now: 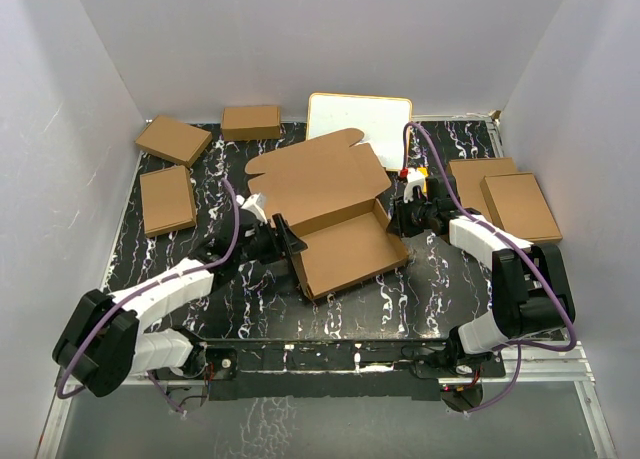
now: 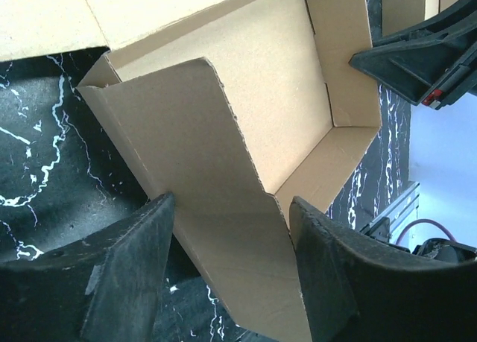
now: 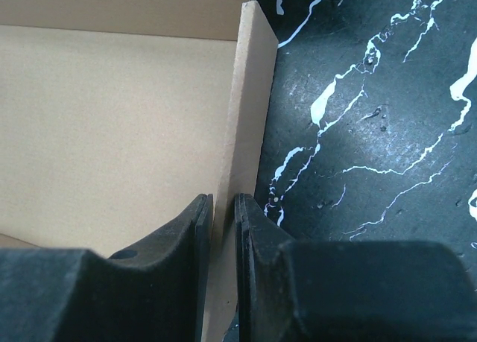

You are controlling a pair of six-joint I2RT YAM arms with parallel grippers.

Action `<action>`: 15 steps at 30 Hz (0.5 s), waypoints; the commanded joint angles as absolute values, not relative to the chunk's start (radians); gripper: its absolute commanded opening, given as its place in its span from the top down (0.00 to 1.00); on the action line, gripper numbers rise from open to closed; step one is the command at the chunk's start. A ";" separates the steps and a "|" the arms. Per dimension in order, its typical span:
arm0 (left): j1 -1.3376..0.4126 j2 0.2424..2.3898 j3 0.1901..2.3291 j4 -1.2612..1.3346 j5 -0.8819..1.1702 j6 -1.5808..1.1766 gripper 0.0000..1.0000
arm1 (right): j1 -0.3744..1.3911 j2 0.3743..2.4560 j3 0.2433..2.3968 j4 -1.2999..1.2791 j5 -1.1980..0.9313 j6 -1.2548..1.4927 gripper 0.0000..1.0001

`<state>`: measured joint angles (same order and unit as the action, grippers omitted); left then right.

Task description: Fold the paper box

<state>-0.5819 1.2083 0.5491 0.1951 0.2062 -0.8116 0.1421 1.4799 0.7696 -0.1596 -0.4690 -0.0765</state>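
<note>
On the table (image 1: 440, 291) I see left jaws open astride one paper box (image 1: 345, 244) wall, right jaws pinching the opposite.

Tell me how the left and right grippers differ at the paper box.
The left gripper stands open, straddling the left wall of the paper box; the right gripper is shut on its right wall. The left gripper holds nothing; the right gripper pinches cardboard. Both are black and sit at a raised wall.

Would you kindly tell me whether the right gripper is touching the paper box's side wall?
Touching. The right wrist view shows the right gripper shut on the paper box, with the side wall pinched between both fingers.
</note>
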 commanded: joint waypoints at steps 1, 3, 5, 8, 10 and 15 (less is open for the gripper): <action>-0.588 1.169 0.479 0.274 0.201 -0.818 0.37 | 0.153 1.453 0.765 -0.121 -0.530 -0.067 0.79; -0.588 1.157 0.442 0.322 0.202 -0.828 0.35 | 0.153 1.454 0.764 -0.121 -0.530 -0.069 0.79; -0.588 1.144 0.413 0.375 0.206 -0.838 0.33 | 0.153 1.455 0.764 -0.121 -0.532 -0.069 0.79; -0.589 1.120 0.360 0.482 0.206 -0.857 0.28 | 0.152 1.454 0.764 -0.121 -0.532 -0.069 0.79; -0.588 1.110 0.323 0.558 0.207 -0.875 0.23 | 0.154 1.455 0.762 -0.121 -0.534 -0.070 0.79; -0.588 1.128 0.265 0.691 0.215 -0.913 0.21 | 0.154 1.454 0.762 -0.121 -0.536 -0.070 0.79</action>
